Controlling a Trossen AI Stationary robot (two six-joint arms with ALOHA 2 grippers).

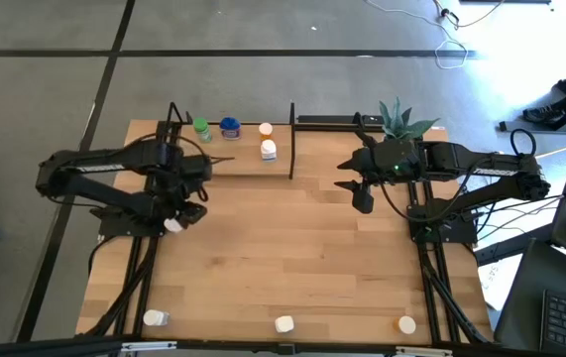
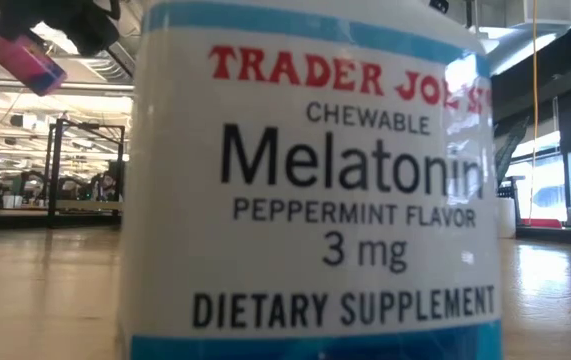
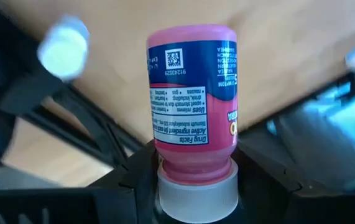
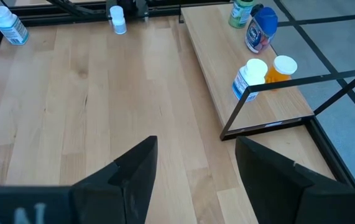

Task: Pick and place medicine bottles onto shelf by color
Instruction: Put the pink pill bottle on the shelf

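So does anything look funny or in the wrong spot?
Yes. A melatonin bottle stands so near the low camera that it blocks most of that view. Also, the left pincer holds the pink bottle by its white cap.

I count nine medicine bottles in all. Four stand on the shelf [image 1: 233, 159]: one green bottle [image 1: 201, 129], one blue bottle [image 1: 229, 127], one orange bottle [image 1: 266, 130] and one white bottle [image 1: 269, 151]. Three sit along the table's [image 1: 292, 258] near edge, two white and one that looks orange, though it's small from above. One more stands by the left rail, and one pink bottle [image 3: 191, 112] sits in my left claw [image 1: 175, 220].
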